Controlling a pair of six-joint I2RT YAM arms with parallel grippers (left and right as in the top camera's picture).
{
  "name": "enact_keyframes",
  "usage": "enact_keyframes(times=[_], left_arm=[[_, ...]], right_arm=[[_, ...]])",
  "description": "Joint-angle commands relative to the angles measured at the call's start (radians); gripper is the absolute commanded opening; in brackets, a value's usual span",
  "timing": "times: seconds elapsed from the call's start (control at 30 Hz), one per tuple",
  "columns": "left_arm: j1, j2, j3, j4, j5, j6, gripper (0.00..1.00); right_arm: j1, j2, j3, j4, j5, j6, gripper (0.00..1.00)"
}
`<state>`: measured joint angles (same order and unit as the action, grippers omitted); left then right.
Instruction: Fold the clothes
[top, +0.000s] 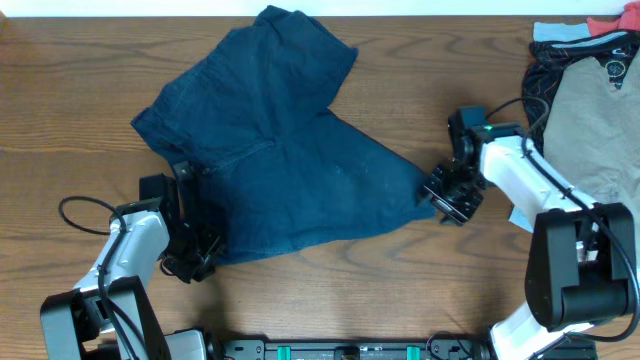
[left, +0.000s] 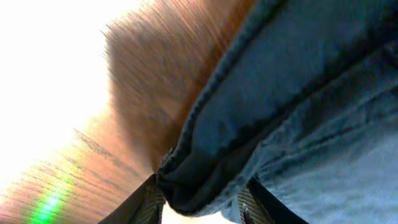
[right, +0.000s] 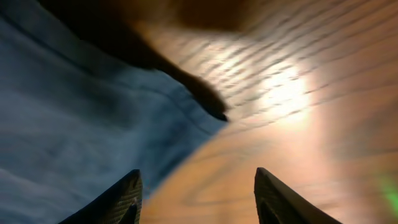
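The dark navy-blue shorts (top: 270, 150) lie spread on the wooden table, one leg toward the far edge, the other toward the right. My left gripper (top: 195, 255) is at the shorts' near-left corner and is part open around a thick folded hem of the shorts (left: 205, 180). My right gripper (top: 450, 195) sits at the right tip of the shorts; in the right wrist view its fingers (right: 196, 193) are part open, with the edge of the blue fabric (right: 74, 124) by the left finger and bare wood between them.
A heap of other garments, beige-khaki (top: 600, 120) over black patterned (top: 545, 85), lies at the far right edge of the table. Bare wood (top: 80, 80) surrounds the shorts.
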<state>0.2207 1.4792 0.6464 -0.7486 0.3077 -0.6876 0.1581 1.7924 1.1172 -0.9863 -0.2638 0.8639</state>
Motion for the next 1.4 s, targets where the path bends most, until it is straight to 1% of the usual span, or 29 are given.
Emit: enact_keyframes(times=[0.0,0.1,0.27,0.5,0.7,0.77,0.83,0.87,0.97,1.03,1.13,1.17,1.23,1.27,1.37], left_arm=[[0.002,0.008,-0.005,0.007,-0.037,-0.148,0.4],[0.002,0.008,-0.005,0.007,-0.037,-0.204,0.4],[0.002,0.008,-0.006,0.011,-0.036,-0.231,0.4],[0.002,0.008,-0.006,0.014,-0.031,-0.3,0.41],[0.002,0.008,-0.006,0.06,-0.028,-0.302,0.43],[0.002,0.008,-0.006,0.078,-0.028,-0.302,0.43],[0.002,0.008,-0.006,0.092,-0.029,-0.302,0.43],[0.002,0.008,-0.006,0.093,-0.029,-0.302,0.43],[0.002,0.008,-0.006,0.093,-0.029,-0.302,0.4],[0.002,0.008,-0.006,0.093,-0.029,-0.302,0.35],[0.002,0.008,-0.006,0.092,-0.028,-0.302,0.23],[0.002,0.008,-0.006,0.092,-0.028,-0.302,0.19],[0.002,0.008,-0.006,0.089,-0.028,-0.302,0.06],[0.002,0.008,-0.006,0.086,-0.028,-0.302,0.06],[0.002,0.008,-0.006,0.072,-0.028,-0.301,0.06]], right_arm=[[0.043,-0.006,-0.004,0.011,-0.011,0.193,0.55],[0.071,-0.006,-0.006,0.016,-0.008,0.248,0.54],[0.1,-0.006,-0.029,0.064,0.002,0.299,0.53],[0.103,-0.006,-0.131,0.161,0.005,0.374,0.53],[0.103,-0.006,-0.229,0.305,0.037,0.4,0.52],[0.103,-0.006,-0.25,0.37,0.064,0.4,0.53],[0.103,-0.006,-0.257,0.397,0.082,0.399,0.52],[0.103,-0.006,-0.257,0.399,0.086,0.399,0.51],[0.103,-0.006,-0.257,0.399,0.092,0.391,0.41],[0.103,-0.006,-0.257,0.395,0.093,0.388,0.33],[0.103,-0.006,-0.257,0.389,0.093,0.386,0.28],[0.103,-0.006,-0.257,0.388,0.096,0.384,0.25],[0.103,-0.006,-0.257,0.389,0.096,0.37,0.18],[0.103,-0.006,-0.257,0.389,0.097,0.369,0.17],[0.103,-0.006,-0.257,0.389,0.104,0.363,0.01]])
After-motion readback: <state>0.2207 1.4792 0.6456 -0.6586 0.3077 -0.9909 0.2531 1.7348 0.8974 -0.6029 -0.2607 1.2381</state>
